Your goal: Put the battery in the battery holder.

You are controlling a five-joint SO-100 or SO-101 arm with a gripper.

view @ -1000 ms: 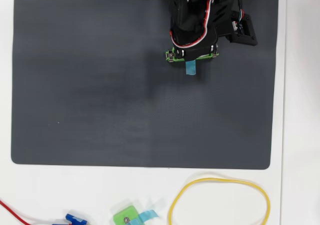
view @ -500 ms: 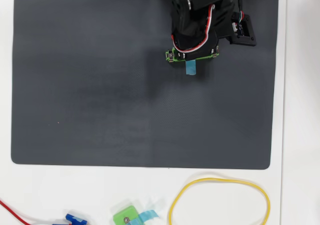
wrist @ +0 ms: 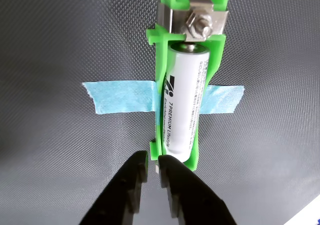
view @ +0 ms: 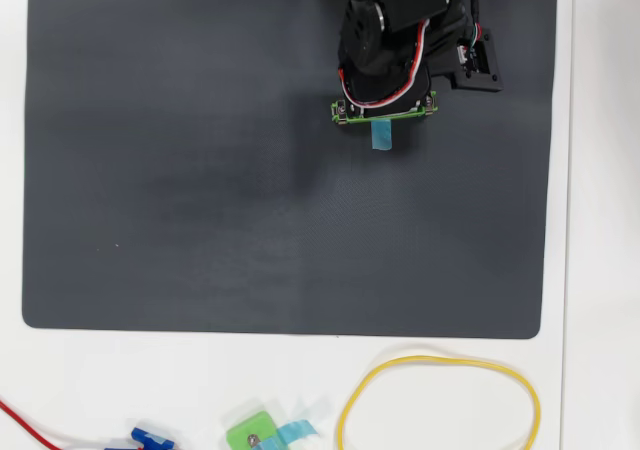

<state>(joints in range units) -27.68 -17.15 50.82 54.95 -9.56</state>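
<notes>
White-silver cylindrical battery (wrist: 182, 102) is lying inside the long bright-green plastic battery holder (wrist: 161, 50), which light-blue tape (wrist: 120, 96) is pinning to the dark mat-covered tabletop (view: 200, 220); the black end effector (wrist: 154, 166) is hovering nearly closed, gripping nothing.

In the wrist view the gripper (wrist: 154, 164) enters from the bottom edge, its two black fingers (wrist: 131, 187) nearly together with a slim gap. Overhead, the black arm (view: 400, 30) reaches in from the top, its wrist apparently pitched downward.

Black arm (view: 400, 40), red-white cables, ridged tool (wrist: 154, 171)
</notes>
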